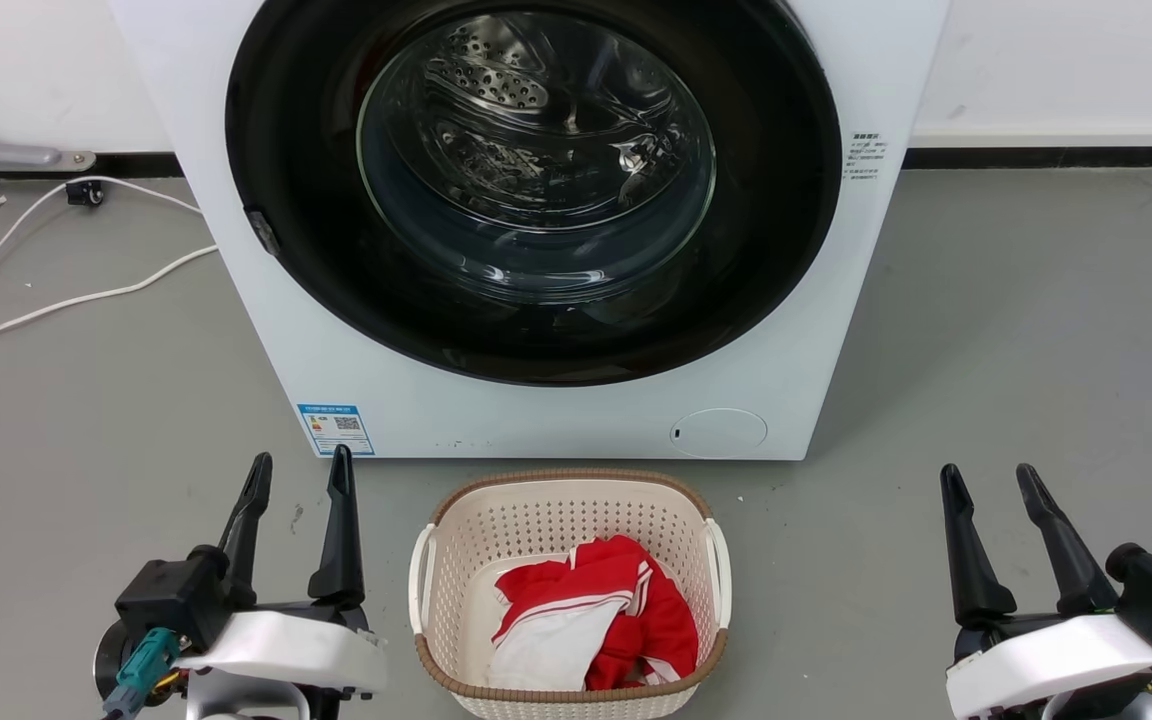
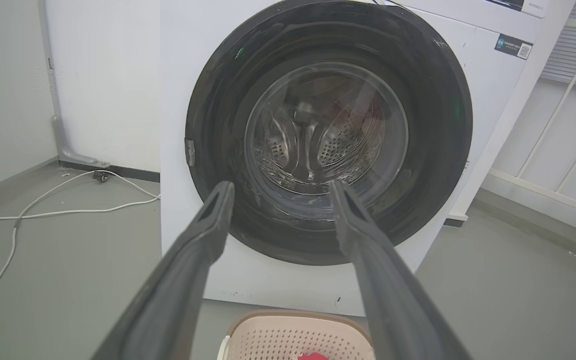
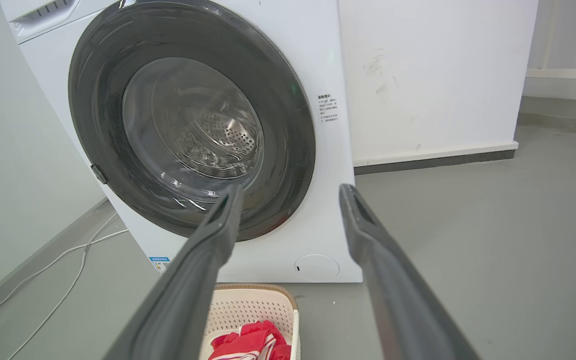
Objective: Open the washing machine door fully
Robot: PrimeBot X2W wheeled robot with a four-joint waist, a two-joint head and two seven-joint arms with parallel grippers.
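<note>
The white washing machine (image 1: 556,420) stands on the floor straight ahead. Its door (image 1: 306,150), a round glossy black disc with a clear glass bowl, lies flat against the machine's front, shut. A small grey latch tab (image 1: 262,232) sits on the door's left rim. My left gripper (image 1: 301,472) is open at the lower left, well short of the machine. At the lower right, my right gripper (image 1: 988,480) is open too, nothing between its fingers. The same door (image 2: 433,150) shows beyond the left fingers, and the door (image 3: 98,90) also shows beyond the right ones.
A cream laundry basket (image 1: 456,505) with red and white cloth (image 1: 586,615) stands on the floor just before the machine, between my grippers. A white cable (image 1: 56,300) trails across the floor to the left. Bare grey floor lies right of the machine.
</note>
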